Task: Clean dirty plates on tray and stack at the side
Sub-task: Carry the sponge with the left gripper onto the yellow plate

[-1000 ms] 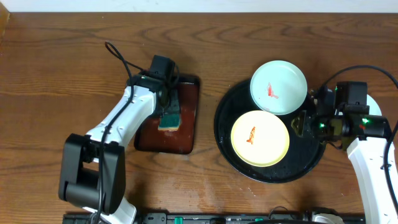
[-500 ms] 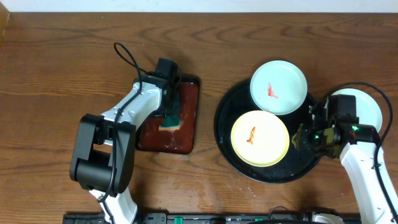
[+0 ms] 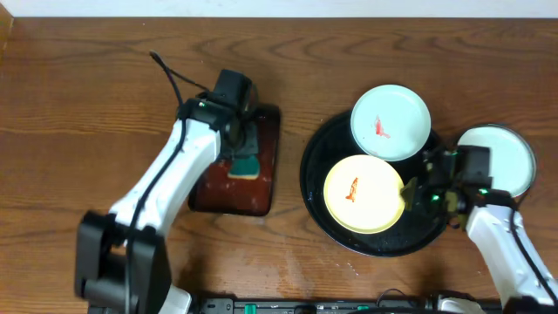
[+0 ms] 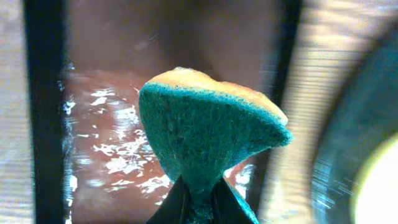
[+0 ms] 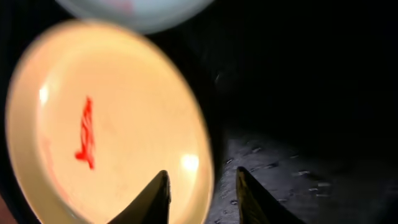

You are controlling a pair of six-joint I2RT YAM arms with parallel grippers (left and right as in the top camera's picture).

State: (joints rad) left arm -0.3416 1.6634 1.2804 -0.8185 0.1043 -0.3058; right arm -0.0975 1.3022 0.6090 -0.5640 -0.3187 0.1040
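Left fingers [image 4: 177, 209]: clamped on the lower end of a green-and-yellow sponge [image 4: 211, 137], held just above the small reddish-brown tray [image 3: 228, 199]. Wet-looking glints on that tray's floor.

Right fingers [image 5: 158, 196]: apart, straddling the near rim of the pale yellow plate [image 5: 106, 124], with one tip over the plate and the other over the black tray [image 5: 298, 124]. Contact with the rim: cannot tell.

Plates:
- Yellow plate inside the black tray, red smear [image 3: 353, 188] at centre.
- White plate [image 3: 391, 122] at the tray's far edge, seemingly riding up on the rim, also smeared.
- Second white plate [image 3: 510, 161] on the desk right of the tray, partly under the right arm. No smear visible on the part that shows.

Step in hand, by judgement: pinning the yellow plate so the sponge can come across.
- Close on the rim only, low and square.
- Keep the plate flat rather than tipping it.
- Bring the sponge over the tray's raised rim before lowering it.
- Press the green face down and wipe from the centre outward.
- Push away from the white plate just beside it.

Probably slippery: glossy tray, glazed plate, damp sponge. Hold firmly throughout the wipe.

Desk [image 3: 87, 87]: dark wood, visible grain, bare on the left. Pale strip of wall along the far edge. Black cable looping off the left arm.
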